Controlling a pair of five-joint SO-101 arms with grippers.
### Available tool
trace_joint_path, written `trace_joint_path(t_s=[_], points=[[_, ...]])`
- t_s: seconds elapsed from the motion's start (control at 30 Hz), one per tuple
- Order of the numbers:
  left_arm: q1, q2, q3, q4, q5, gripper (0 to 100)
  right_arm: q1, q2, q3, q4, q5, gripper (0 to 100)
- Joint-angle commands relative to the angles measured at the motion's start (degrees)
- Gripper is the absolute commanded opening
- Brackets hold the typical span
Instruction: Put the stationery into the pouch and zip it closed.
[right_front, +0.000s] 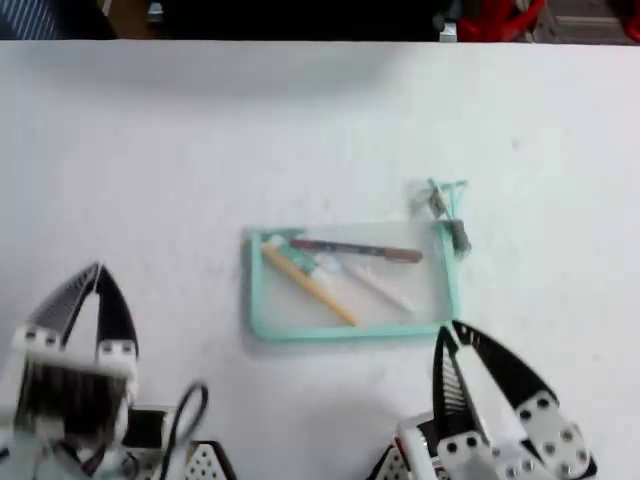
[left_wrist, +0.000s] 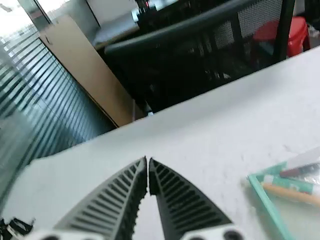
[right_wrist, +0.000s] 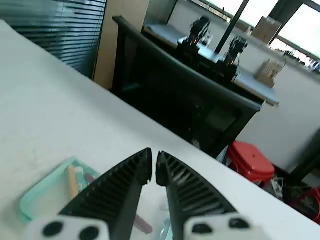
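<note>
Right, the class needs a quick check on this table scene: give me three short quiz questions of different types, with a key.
1. True or false: the stationery lies inside the pouch.
2. Both arms' jaws are: A) shut and empty; B) wide open; C) gripping a pencil.
3. Which arm's jaws are nearer the pouch?
Key: 1 true; 2 A; 3 the right arm's.

White tabletop (right_front: 150, 140). Past its far edge, dark chair; behind it, desk (right_wrist: 190, 95), two black devices (right_wrist: 200, 30) on top. Red stool (right_wrist: 250, 162) on floor near chair. Wooden cabinet (left_wrist: 85, 75) beside slatted blinds (left_wrist: 30, 95). Bright windows (right_wrist: 295, 20) behind.
</note>
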Motion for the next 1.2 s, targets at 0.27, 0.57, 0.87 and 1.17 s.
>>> trace_joint_path(t_s=[0.27,0.57,0.87,1.17], points=[[-0.40,-15.52,25.41,-12.40,-2.81,2,3.91,-4.53,12.48,-4.44,0.09,1.7],[-0.13,-15.52,53.71,-30.95,-2.81,2,4.09,-4.44,42.20,-22.99,0.53,2.1],[3.38,-15.52,70.07,-38.42,-2.73,3,7.78,-4.44,70.42,-44.44,0.18,2.1],[3.56,-15.43,71.47,-25.49,-0.26,3,7.34,-4.18,77.36,-33.71,0.18,2.0]])
